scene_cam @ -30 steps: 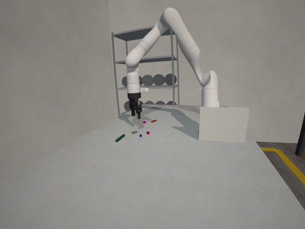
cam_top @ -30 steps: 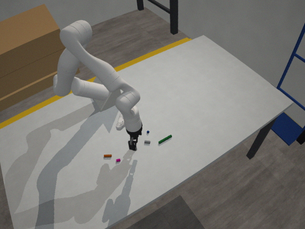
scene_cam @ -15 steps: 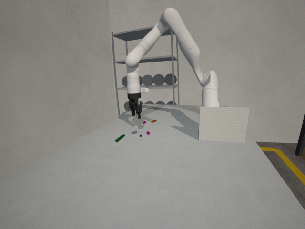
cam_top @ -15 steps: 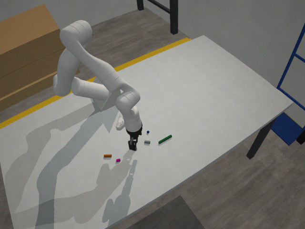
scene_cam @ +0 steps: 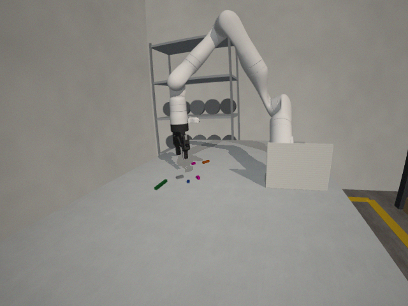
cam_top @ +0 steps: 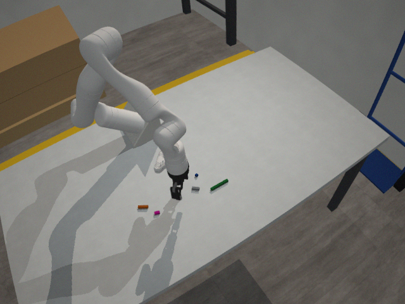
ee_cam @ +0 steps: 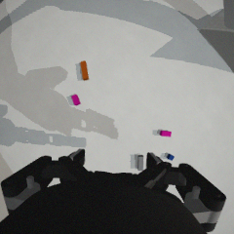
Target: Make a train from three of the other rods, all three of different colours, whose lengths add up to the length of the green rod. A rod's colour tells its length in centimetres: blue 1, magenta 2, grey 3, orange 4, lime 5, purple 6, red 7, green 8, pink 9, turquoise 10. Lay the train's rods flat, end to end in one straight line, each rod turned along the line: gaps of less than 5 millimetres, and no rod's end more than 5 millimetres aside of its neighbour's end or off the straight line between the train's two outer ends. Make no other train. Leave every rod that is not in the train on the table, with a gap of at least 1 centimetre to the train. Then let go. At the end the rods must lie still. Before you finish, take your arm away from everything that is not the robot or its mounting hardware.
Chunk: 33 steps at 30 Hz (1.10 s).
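The green rod (cam_top: 219, 184) lies flat on the table, also in the exterior view (scene_cam: 160, 184). To its left lie a grey rod (cam_top: 195, 188) and a small blue rod (cam_top: 196, 175). An orange rod (cam_top: 142, 206) and a magenta rod (cam_top: 157, 212) lie further left. A second magenta rod (scene_cam: 197, 176) lies near the blue rod (scene_cam: 188, 181); the arm hides it in the top view. My gripper (cam_top: 176, 194) is open and empty, pointing down a little above the table between the two groups. The wrist view shows the orange (ee_cam: 84, 70), both magenta (ee_cam: 75, 99) (ee_cam: 166, 133), grey (ee_cam: 137, 161) and blue (ee_cam: 170, 156) rods, all apart.
A white board (scene_cam: 299, 166) stands on the table beside the arm's base. The table's front edge (cam_top: 261, 228) runs well away from the rods. A metal shelf (scene_cam: 197, 99) stands behind the table.
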Each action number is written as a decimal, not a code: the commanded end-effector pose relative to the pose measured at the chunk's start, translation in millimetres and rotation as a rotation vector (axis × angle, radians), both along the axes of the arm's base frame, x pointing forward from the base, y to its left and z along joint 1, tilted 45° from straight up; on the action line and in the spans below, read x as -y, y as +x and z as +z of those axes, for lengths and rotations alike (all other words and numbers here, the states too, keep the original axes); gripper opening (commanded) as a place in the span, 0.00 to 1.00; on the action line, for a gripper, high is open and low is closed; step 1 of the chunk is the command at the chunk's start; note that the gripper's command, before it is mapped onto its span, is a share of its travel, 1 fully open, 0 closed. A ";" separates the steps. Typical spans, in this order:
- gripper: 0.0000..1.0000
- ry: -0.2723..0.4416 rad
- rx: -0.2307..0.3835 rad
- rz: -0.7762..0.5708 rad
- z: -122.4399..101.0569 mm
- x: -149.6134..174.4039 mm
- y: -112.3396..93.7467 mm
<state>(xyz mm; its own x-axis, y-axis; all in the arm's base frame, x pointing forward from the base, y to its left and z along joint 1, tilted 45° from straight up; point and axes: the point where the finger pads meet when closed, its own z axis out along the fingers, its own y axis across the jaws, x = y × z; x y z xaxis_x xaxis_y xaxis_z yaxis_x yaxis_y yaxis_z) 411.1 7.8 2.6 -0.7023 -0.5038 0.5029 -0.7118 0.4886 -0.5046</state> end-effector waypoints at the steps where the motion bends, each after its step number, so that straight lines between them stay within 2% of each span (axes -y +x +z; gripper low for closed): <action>1: 1.00 0.001 0.001 0.001 0.3 -0.7 0.4; 33: 1.00 0.001 0.016 -0.017 -0.8 -1.6 -1.1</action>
